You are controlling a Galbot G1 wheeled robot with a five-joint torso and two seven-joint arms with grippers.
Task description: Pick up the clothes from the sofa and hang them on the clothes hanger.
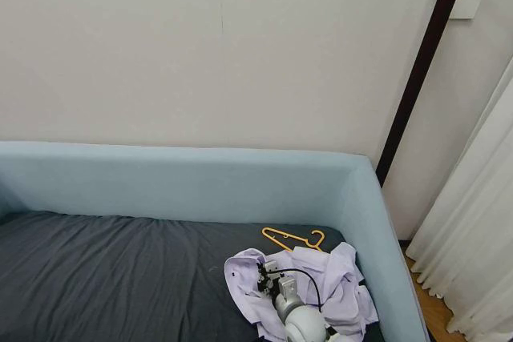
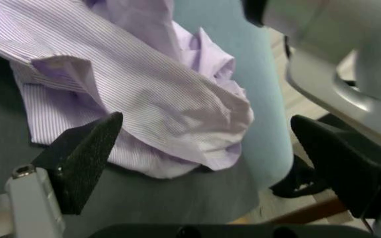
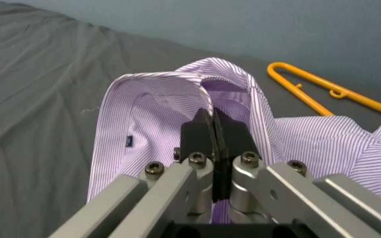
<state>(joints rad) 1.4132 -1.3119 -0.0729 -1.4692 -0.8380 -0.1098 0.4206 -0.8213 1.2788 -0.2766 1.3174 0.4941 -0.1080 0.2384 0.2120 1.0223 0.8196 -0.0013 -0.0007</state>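
The right arm [image 1: 300, 322] hides the middle of the shirt [image 1: 341, 278], and the head view's lower edge cuts both off. I count 1 shirt, 1 hanger and 2 grippers. The right gripper [image 3: 214, 119] points forward from 6 o'clock, its fingers pressed together on the collar. The left gripper [image 2: 204, 121] hovers over the shirt, spread wide and holding nothing. The shirt lies on the sofa [image 1: 160, 186] seat at 5 o'clock. The hanger [image 3: 337, 92] lies at its 12 o'clock.

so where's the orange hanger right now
Head view: the orange hanger lies on the dark sofa seat toward its right end, between the lilac striped shirt and the blue backrest.
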